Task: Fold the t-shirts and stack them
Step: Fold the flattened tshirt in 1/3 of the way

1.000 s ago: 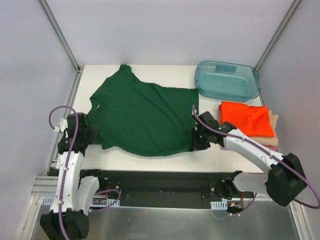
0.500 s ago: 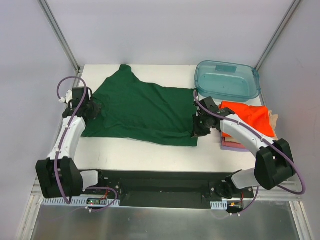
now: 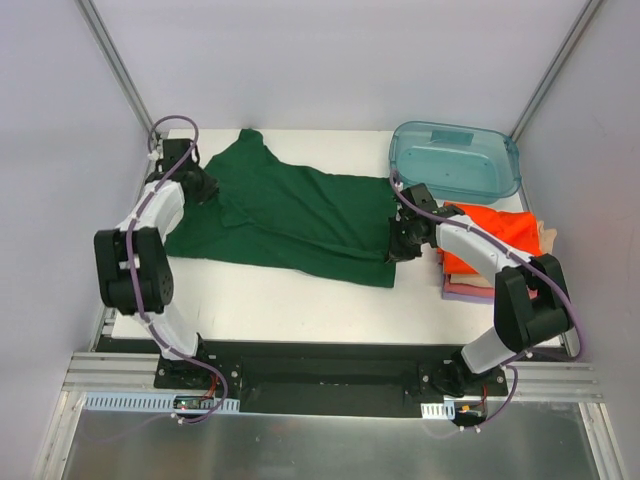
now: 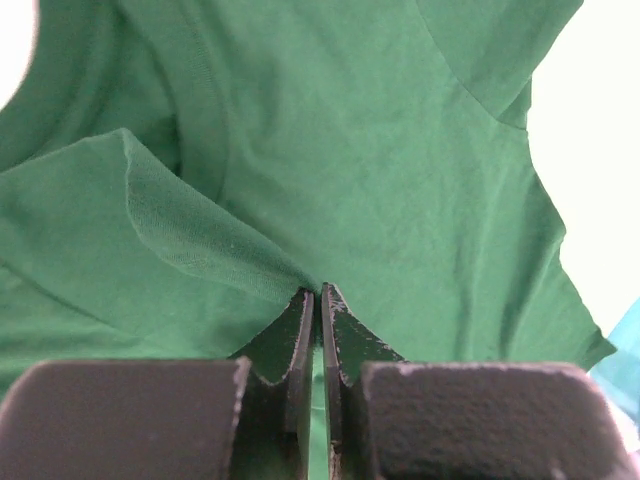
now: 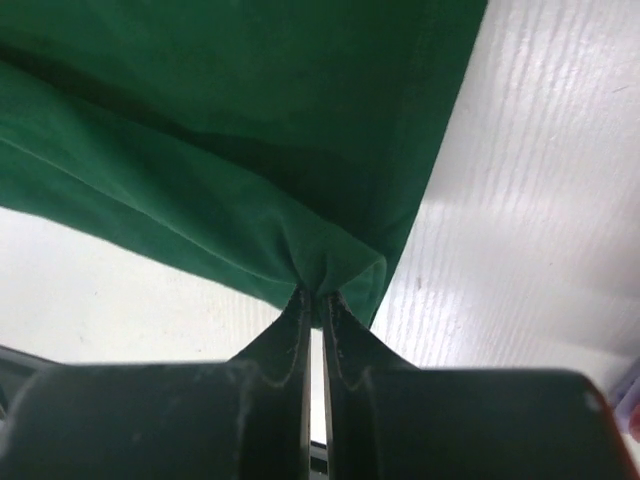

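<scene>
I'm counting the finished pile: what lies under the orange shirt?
Under the orange shirt, a beige shirt peeks out on the right and a pink shirt at the near side. The orange shirt and the right arm cover much of the rest, but a lavender layer shows below the pink shirt.

Left arm (image 3: pixel 150 215) and right arm (image 3: pixel 475 245): white link shells, black joint housings, a purple cable (image 3: pixel 175 118) looped alongside each. Left hand (image 4: pixel 320 295) and right hand (image 5: pixel 318 295): black, with rough-textured, tapering fingers (image 4: pixel 295 345).
</scene>
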You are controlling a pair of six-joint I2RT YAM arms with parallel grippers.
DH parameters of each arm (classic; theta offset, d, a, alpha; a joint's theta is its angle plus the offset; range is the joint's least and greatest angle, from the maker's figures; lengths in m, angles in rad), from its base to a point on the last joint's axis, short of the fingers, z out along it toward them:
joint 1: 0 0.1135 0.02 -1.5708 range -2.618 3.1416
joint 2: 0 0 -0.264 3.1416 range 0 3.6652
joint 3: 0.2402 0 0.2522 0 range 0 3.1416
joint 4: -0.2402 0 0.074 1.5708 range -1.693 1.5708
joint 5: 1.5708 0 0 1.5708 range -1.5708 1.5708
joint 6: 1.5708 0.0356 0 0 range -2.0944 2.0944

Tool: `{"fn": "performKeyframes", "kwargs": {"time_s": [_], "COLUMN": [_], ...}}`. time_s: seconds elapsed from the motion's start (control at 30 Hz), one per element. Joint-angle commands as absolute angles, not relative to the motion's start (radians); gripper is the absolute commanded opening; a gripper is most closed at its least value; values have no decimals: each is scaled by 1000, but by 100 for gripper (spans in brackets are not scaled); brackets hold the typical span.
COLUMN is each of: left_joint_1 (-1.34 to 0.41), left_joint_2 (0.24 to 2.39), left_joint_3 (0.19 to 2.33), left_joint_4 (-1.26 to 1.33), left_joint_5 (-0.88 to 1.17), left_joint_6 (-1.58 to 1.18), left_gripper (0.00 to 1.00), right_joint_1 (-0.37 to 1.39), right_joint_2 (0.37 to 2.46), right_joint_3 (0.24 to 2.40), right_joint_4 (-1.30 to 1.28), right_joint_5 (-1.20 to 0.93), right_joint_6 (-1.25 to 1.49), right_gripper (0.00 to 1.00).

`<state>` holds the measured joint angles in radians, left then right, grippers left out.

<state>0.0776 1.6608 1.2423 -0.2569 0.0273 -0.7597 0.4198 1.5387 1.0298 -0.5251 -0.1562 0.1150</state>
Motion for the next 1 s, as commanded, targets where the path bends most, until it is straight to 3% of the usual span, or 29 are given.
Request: {"fn": "performKeyframes", "kwargs": {"time_s": [0.0,0.07,0.1,0.17,0.23,0.27,0.4,0.47,0.67,0.97], "left_joint_1": [51,49,49,49,49,49,49,49,51,92], "left_joint_2": [1781,1824,1838,1845,1833,1819,1735,1663,1580,1787], "left_joint_3": [1360,1405,1423,1454,1471,1479,1468,1410,1229,1241], "left_joint_4": [-224,-245,-255,-284,-299,-313,-351,-356,-354,-371], "left_joint_5": [140,135,135,129,123,120,103,83,5,61], "left_joint_6": [-632,-615,-603,-585,-563,-554,-534,-529,-575,-640], "left_gripper": [0,3,15,48,71,99,99,99,99,99], "right_joint_1": [405,399,397,396,394,394,394,396,498,580], "right_joint_2": [1555,1557,1560,1556,1543,1531,1470,1437,1428,1655], "right_joint_3": [1069,1071,1074,1078,1088,1092,1068,1030,962,1022], "right_joint_4": [-483,-480,-480,-476,-480,-485,-473,-434,-336,-285], "right_joint_5": [-65,-23,-6,26,69,93,88,20,-147,-218], "right_joint_6": [158,173,175,172,172,173,173,163,124,169], "right_gripper": [4,9,16,28,48,55,71,96,96,96]}}
